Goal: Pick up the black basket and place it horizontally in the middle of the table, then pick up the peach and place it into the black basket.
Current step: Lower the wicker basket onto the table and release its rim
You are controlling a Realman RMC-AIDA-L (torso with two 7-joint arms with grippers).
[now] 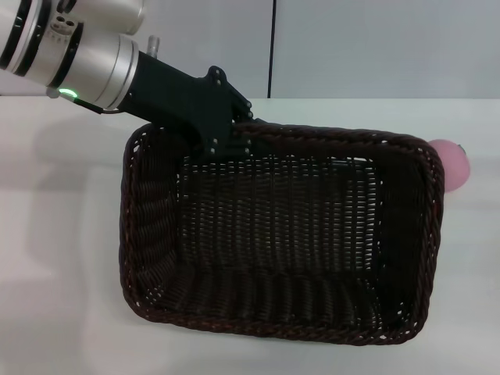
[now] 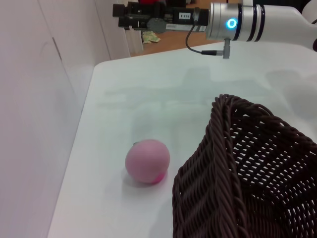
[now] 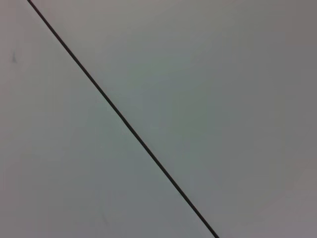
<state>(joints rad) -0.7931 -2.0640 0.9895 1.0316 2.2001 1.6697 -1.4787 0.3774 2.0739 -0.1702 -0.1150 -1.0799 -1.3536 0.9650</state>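
Counter (image 1: 55, 234): I see one white surface, with open room at the robot's left of the basket. Black basket (image 1: 281, 234): one, lying in the middle, its near rim close to the head view's lower edge. Left pincer (image 1: 226, 137): clenched on the basket's far rim, fingertips hidden behind the weave. Peach (image 1: 453, 162): one, just beside the basket's right end, partly hidden by the rim. Right pincer (image 2: 121, 10): I cannot tell its state.
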